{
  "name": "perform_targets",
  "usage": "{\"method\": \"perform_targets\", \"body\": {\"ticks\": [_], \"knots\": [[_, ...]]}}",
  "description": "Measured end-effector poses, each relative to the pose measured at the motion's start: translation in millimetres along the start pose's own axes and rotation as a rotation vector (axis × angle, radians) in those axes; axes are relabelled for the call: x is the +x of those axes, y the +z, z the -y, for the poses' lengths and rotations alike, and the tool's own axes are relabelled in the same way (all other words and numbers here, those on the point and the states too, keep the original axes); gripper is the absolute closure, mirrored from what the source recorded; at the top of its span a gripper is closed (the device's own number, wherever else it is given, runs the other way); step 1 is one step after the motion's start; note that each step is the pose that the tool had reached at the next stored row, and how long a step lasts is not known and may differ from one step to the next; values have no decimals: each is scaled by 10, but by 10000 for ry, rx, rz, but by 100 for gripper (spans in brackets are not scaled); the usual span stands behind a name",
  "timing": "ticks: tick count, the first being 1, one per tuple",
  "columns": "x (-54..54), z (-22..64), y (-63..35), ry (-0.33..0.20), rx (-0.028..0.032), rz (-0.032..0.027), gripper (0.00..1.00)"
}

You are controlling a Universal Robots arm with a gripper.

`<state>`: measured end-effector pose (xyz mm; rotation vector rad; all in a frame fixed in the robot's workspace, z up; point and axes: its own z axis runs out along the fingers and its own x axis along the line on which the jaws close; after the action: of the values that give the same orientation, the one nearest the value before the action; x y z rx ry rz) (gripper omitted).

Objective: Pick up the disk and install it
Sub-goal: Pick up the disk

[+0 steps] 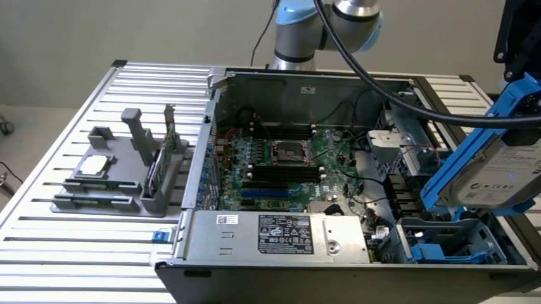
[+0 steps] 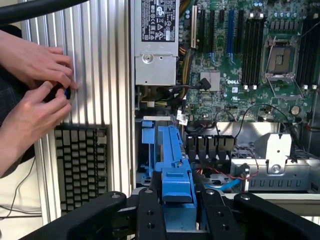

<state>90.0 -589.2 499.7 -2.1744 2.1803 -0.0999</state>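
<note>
Held: the disk (image 1: 498,172), over the drive bay (image 1: 427,229).
The gripper (image 2: 177,207), part-closed, clamps its blue frame; disk tilted edge-down, bay directly beneath, evidently for alignment.

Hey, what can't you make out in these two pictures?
- Exterior view: far end of the disk, cut off at the right edge; its label print, too small.
- Wrist view: the drive bay, partly behind the disk's blue carrier.
- Wrist view: what the hands pinch, hidden by the hands themselves.
</note>
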Motion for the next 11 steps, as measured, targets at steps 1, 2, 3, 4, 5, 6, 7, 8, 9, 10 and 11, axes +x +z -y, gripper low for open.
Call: {"method": "perform_targets", "body": {"ticks": [1,2,3,4,5,6,7,8,9,10,11], "knots": [[1,-1,12,-8,12,-1,67],[2,-2,25,-16,24,-3,67],[3,-3,37,-24,37,-6,67],[3,-4,49,-33,51,-9,67],[4,-5,61,-42,64,-13,67],[4,-6,72,-51,76,-17,67],[4,-7,84,-60,87,-22,67],[5,-9,97,-71,97,-25,67],[5,-10,111,-82,107,-29,67],[5,-11,124,-92,114,-32,67],[5,-12,139,-105,119,-34,67]]}}
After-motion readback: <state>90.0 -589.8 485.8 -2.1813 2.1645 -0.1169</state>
